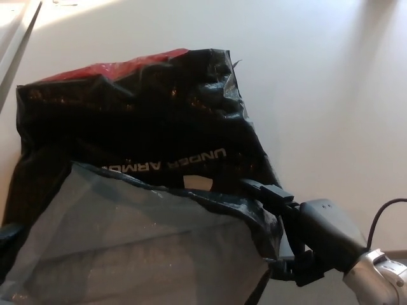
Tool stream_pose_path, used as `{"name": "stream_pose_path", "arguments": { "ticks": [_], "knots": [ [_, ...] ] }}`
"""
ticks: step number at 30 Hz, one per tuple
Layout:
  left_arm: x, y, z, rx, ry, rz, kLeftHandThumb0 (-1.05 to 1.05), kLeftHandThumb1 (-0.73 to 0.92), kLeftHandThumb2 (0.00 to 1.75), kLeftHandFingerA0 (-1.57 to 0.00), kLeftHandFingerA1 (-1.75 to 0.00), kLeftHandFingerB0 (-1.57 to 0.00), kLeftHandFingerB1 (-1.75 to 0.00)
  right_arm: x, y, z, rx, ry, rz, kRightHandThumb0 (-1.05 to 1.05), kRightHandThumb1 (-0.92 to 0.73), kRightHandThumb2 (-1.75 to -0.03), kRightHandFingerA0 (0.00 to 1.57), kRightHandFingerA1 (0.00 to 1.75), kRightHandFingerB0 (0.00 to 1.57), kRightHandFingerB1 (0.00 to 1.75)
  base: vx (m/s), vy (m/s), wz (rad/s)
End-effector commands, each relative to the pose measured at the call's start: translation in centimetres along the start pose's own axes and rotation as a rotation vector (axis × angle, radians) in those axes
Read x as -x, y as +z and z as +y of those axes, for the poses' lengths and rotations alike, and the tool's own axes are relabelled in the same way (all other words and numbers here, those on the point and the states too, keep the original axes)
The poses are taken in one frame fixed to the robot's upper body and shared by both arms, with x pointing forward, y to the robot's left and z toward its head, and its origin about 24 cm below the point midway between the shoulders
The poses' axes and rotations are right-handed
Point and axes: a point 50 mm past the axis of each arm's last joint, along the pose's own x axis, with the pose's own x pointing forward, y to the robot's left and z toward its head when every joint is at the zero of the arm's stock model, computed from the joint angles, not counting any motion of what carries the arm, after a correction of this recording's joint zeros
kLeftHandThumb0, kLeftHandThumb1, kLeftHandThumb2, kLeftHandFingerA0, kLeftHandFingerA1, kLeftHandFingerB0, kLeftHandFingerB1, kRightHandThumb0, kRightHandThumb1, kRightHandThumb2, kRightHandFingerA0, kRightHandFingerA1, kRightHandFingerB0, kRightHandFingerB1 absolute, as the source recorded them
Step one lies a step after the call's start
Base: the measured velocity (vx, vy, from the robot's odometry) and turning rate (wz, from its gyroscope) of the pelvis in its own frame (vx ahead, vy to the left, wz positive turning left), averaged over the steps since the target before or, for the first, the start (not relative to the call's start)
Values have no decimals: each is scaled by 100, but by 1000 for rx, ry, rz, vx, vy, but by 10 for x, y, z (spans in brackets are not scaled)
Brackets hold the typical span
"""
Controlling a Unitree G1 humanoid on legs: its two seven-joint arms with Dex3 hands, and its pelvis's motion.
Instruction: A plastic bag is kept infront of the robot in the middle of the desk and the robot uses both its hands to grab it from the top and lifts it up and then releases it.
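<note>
A large black plastic bag [146, 121] with white lettering fills the left and middle of the head view. It has a red patch along its far edge. Its open mouth faces me and shows a greyish inner lining [133, 248]. My right hand [299, 238] comes in from the lower right. Its black fingers [270, 190] are clamped over the bag's top rim at the right corner, and the thumb side is below the rim. The bag hides the lower left corner, and my left hand does not show there.
The bag stands on a pale desk [331, 82] that spreads out to the right and behind it. A light strip or rail [16, 44] runs along the far left edge. A black cable [381, 213] loops by my right wrist.
</note>
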Motion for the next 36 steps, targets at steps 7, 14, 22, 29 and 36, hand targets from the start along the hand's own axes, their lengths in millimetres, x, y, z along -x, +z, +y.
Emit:
{"name": "stream_pose_path", "arguments": {
  "ticks": [7,14,22,29,36],
  "knots": [
    [-18,2,1,33,22,-22,-31,37,59,-117,-133,-8,-30,-2,-3,-1,-20,-32,19,-76,-46,-74,106,159,19,7,0,0,0],
    [-18,1,-7,40,19,-29,-25,42,54,-112,-141,-10,-27,-5,-1,-3,-26,-45,14,-76,-47,-74,108,160,19,7,0,0,0],
    [-8,-5,-14,27,-26,4,-30,37,58,-118,-133,-9,-31,-6,-2,-6,-23,-52,24,-76,-48,-75,106,159,19,6,0,0,0],
    [2,-1,-21,80,6,15,-28,38,60,-117,-122,-9,-24,-9,-1,-8,-34,-59,24,-77,-47,-76,110,159,18,4,0,0,0],
    [0,9,-23,160,111,-19,-25,51,57,-109,-144,-14,-28,-15,1,-11,-39,-86,8,-76,-47,-75,111,160,19,10,0,0,0]
  ]
}}
